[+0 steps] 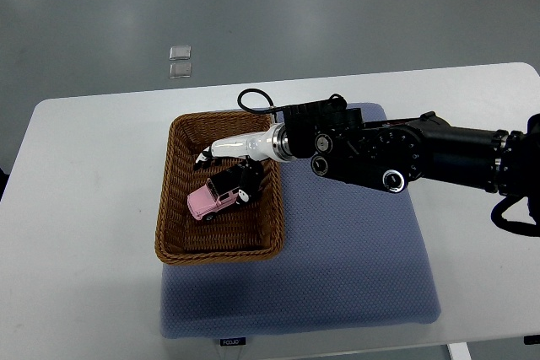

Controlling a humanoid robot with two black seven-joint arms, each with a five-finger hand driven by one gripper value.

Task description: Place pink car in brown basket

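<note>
**Q:** Top view: where is the pink car (212, 200) located?

**A:** It lies inside the brown basket (173, 208), on the woven floor near the basket's middle, tilted diagonally. Its roof area appears dark.

**Q:** State of the right hand (239, 166)?

**A:** The right arm enters from the picture's right edge and reaches over the basket's right rim. The white and black fingers (228, 147) sit directly above and against the car's upper end. Whether they pinch the car or merely rest at it cannot be told; the dark fingertips merge with the car's dark top.

**Q:** What supports the basket?

**A:** The basket sits on the left part of a blue mat (354, 267). The mat lies on the white table.

**Q:** Anything further out?

**A:** Two small clear squares (180, 61) lie on the grey floor beyond the table's far edge.
</note>
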